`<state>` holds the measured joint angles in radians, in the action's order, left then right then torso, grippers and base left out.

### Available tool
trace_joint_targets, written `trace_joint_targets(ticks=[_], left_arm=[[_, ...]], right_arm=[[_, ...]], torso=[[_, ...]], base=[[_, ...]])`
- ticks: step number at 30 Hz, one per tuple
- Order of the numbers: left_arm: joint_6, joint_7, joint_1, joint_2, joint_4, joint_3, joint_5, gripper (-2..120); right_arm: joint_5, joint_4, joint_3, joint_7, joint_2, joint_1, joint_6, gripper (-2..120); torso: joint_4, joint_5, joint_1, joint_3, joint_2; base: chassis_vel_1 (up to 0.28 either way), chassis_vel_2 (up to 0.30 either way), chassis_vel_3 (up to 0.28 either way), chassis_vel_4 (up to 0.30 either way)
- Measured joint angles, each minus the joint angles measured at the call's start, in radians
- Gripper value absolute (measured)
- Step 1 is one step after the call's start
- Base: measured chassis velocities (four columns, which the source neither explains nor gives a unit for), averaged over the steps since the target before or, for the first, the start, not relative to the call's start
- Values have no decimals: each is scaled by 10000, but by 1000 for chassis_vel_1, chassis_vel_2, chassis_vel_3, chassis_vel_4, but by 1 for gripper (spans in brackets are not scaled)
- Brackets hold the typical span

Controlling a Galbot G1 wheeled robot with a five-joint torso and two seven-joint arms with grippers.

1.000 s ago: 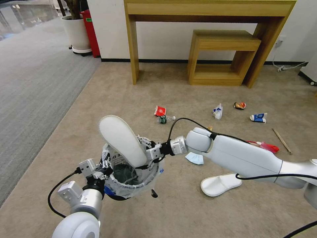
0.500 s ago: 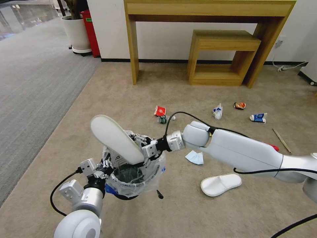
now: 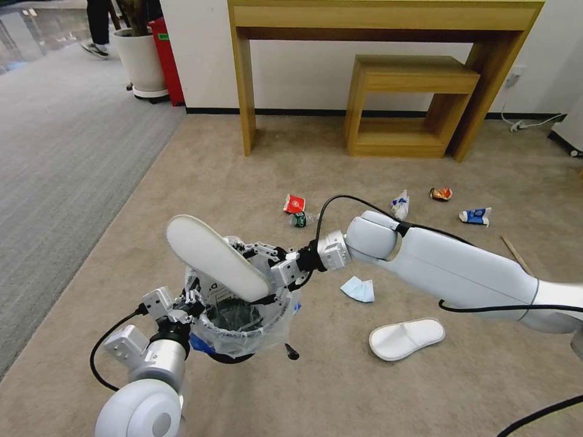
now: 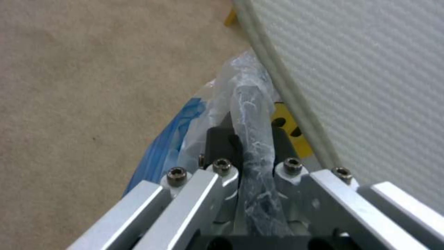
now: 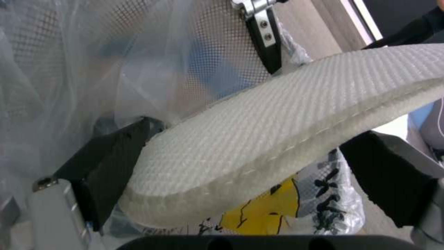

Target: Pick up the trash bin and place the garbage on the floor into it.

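Observation:
My left gripper (image 3: 188,301) is shut on the rim of the trash bin (image 3: 240,331), a dark-blue bin with a clear printed bag, and holds it above the floor (image 3: 340,388). The left wrist view shows the fingers (image 4: 222,139) pinching the bag-covered rim (image 4: 252,114). One white slipper (image 3: 212,258) leans on the bin's rim, its heel over the opening and its toe sticking out to the far left. My right gripper (image 3: 270,270) is open around the heel; in the right wrist view the slipper (image 5: 277,128) lies between the spread pads (image 5: 111,163). More garbage lies on the floor: second slipper (image 3: 407,338), face mask (image 3: 358,289), red cup (image 3: 294,203), bottle (image 3: 300,218).
Farther right on the beige carpet lie a white-blue wrapper (image 3: 401,204), a snack wrapper (image 3: 441,193), a carton (image 3: 475,215) and a wooden stick (image 3: 516,252). A wooden table (image 3: 388,18) and low shelf (image 3: 413,103) stand at the back wall. Grey striped carpet (image 3: 61,152) runs along the left.
The slipper tipped slightly further left over the bin. My right wrist has risen slightly while the slipper stayed put. The bin shifted a little.

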<state>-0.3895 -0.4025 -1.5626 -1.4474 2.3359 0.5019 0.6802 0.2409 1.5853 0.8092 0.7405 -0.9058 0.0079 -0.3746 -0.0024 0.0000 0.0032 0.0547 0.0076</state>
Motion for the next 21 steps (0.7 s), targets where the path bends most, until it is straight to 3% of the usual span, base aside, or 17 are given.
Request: trace_joint_targets(ticks=[21], left_arm=[[-19, -31, 184, 29, -51, 62, 171, 3]], right_arm=[[-138, -184, -250, 897, 32, -31, -201, 99]], torso=[[0, 0, 0, 0, 0]], base=[[0, 0, 0, 0]])
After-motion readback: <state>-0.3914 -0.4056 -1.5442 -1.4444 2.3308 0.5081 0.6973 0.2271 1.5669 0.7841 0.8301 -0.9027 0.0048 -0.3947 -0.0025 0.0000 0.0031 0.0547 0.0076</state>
